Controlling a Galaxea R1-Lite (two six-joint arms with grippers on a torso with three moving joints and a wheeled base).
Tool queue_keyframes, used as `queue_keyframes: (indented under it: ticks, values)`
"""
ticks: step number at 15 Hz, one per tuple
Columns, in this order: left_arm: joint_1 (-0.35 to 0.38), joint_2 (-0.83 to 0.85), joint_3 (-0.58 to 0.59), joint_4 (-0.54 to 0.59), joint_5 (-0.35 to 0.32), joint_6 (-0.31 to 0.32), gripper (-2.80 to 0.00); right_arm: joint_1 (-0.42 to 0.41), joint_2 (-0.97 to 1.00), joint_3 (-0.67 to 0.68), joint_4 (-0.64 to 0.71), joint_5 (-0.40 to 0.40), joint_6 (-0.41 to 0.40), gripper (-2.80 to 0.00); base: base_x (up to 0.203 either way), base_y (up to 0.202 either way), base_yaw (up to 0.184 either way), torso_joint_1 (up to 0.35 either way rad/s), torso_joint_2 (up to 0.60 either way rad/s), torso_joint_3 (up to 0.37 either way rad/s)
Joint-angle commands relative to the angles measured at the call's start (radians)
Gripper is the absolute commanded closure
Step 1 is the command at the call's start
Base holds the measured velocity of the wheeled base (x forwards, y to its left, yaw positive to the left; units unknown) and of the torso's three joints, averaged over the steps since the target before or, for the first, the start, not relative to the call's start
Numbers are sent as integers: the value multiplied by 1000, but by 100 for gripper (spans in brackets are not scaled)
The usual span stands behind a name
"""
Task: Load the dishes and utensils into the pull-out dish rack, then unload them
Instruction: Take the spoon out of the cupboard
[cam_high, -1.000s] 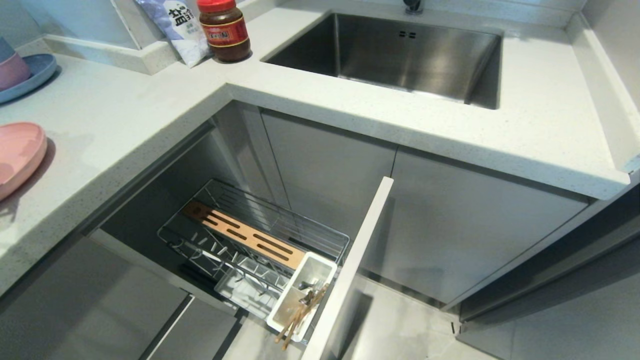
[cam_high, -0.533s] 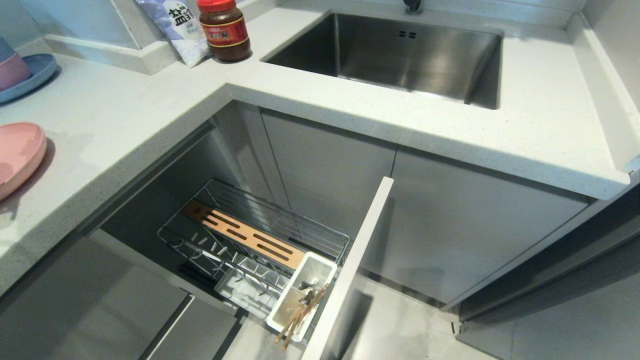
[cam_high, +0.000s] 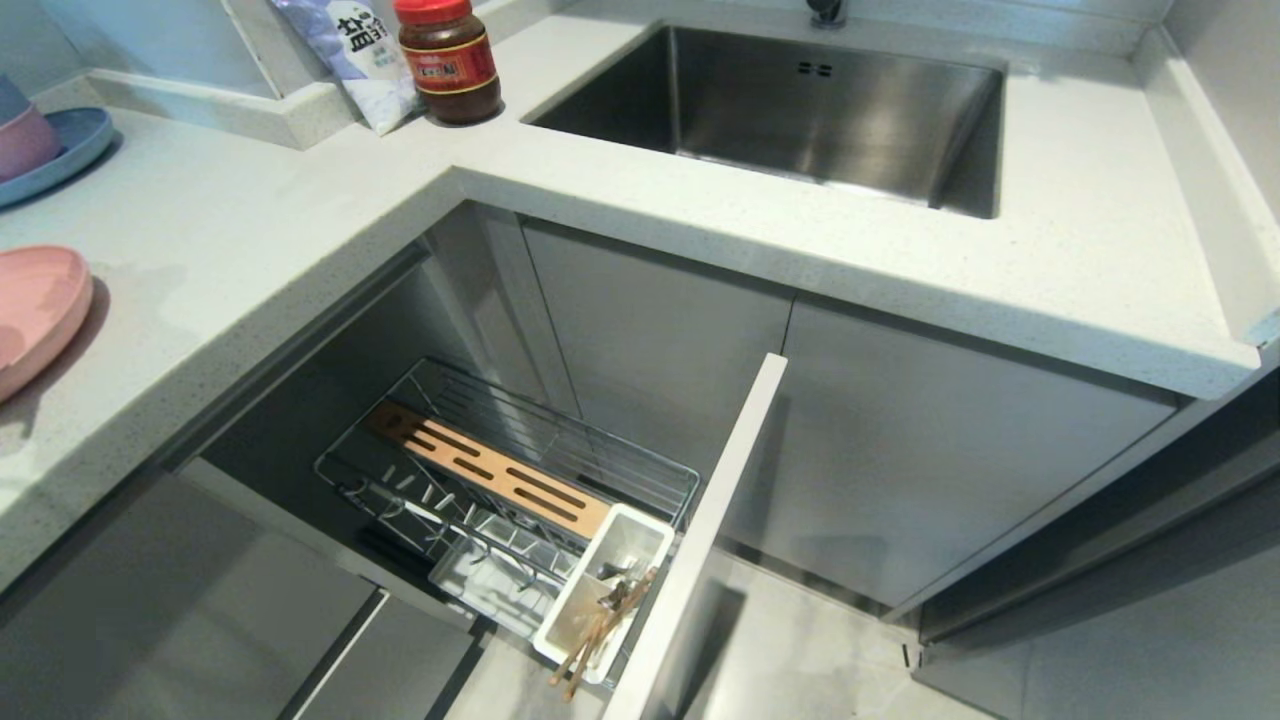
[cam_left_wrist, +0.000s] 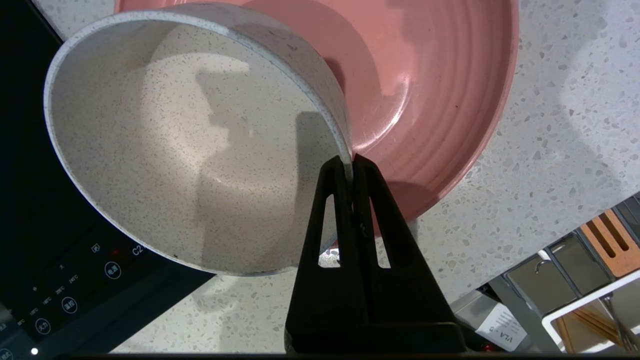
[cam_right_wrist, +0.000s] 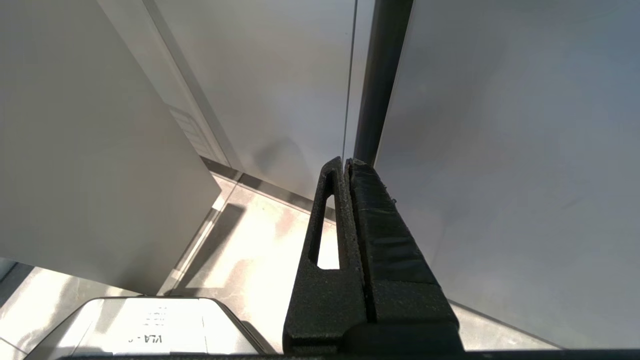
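While clamped on the rim of the speckled cream-white bowl (cam_left_wrist: 190, 145), the left gripper (cam_left_wrist: 348, 162) held it tilted over the pink plate (cam_left_wrist: 440, 95), which lay on the speckled countertop (cam_left_wrist: 565, 150) just beyond the fingertips. Beside the bowl: a black induction hob (cam_left_wrist: 60, 270). Below the counter edge: the pull-out dish rack (cam_high: 500, 480), chopsticks (cam_high: 600, 630) in its white cutlery tray (cam_high: 615, 570). Right gripper (cam_right_wrist: 347, 165): pressed together, empty, near grey cabinet panels (cam_right_wrist: 500, 150).

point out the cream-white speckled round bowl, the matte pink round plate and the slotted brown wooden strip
cream-white speckled round bowl (cam_left_wrist: 165, 150), left wrist view, inner floor
matte pink round plate (cam_left_wrist: 440, 100), left wrist view, ridged inner surface
slotted brown wooden strip (cam_high: 490, 473), head view, middle of its top face
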Motion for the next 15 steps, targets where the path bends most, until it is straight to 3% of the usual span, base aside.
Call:
queue_keyframes:
  ticks: [1, 2, 3, 12, 15]
  values:
    - [0, 0, 0, 7, 0, 1, 0, 0, -4, 2, 0, 0, 0, 0, 0, 0, 0, 0, 0, 0]
    - [0, -1, 0, 8, 2, 1, -185, 0, -4, 2, 0, 0, 0, 0, 0, 0, 0, 0, 0, 0]
    - [0, 0, 0, 8, 2, 1, -280, 0, -4, 2, 0, 0, 0, 0, 0, 0, 0, 0, 0, 0]
    - [-2, -41, 1, -33, -7, -19, -280, 0, -4, 2, 0, 0, 0, 0, 0, 0, 0, 0, 0, 0]
    - [-38, -106, 43, -193, -12, -149, -280, 0, -4, 2, 0, 0, 0, 0, 0, 0, 0, 0, 0, 0]
